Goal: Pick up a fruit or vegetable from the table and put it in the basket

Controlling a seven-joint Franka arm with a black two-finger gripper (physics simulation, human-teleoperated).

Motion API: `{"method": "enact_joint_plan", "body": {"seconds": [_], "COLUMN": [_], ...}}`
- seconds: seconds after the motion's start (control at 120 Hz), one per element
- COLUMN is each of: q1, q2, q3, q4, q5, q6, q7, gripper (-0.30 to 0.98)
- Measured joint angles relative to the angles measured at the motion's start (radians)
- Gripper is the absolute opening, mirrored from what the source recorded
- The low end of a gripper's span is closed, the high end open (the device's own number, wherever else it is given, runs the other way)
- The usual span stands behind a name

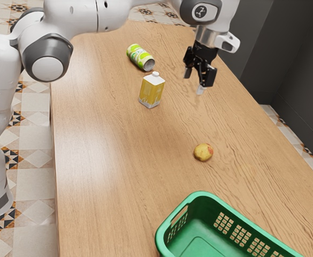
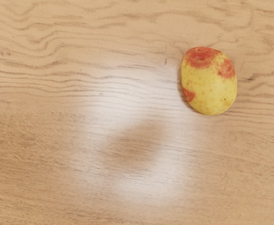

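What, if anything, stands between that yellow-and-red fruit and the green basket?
Nothing visible, only bare table. The fruit would probably need lifting over the basket's rim, though. The carton and the can are on the fruit's other side.

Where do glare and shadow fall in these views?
Wrist view: whitish glare on the brown wooden table, a soft dark patch, probably shadow, inside it, thin shadow beside the oval yellow-and-red fruit; exterior view's left: pale sheen on the table.
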Motion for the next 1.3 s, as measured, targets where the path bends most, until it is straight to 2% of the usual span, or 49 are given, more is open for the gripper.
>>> {"method": "enact_joint_plan", "body": {"seconds": [0.217, 0.467, 0.558, 0.767, 0.883, 0.95, 1.092, 1.3], "q1": [0.0, -0.001, -0.003, -0.005, -0.007, -0.012, -0.089, -0.125], "q2": [0.0, 0.004, 0.005, 0.205, 0.238, 0.217, 0.115, 0.064], "q3": [0.002, 0.021, -0.012, -0.066, -0.08, -0.072, 0.031, 0.046], "q4": [-0.001, 0.005, 0.023, 0.14, 0.138, 0.106, -0.105, -0.225], "q5": [-0.006, -0.038, -0.04, -0.052, -0.069, -0.077, -0.088, -0.094], "q6": [0.02, 0.009, 0.01, 0.036, 0.044, 0.048, 0.12, 0.234], "q7": [-0.015, -0.157, -0.198, -0.292, -0.34, -0.364, -0.422, -0.519], "gripper": [0.69, 0.69, 0.69, 0.69, 0.69, 0.69, 0.69, 0.69]}}
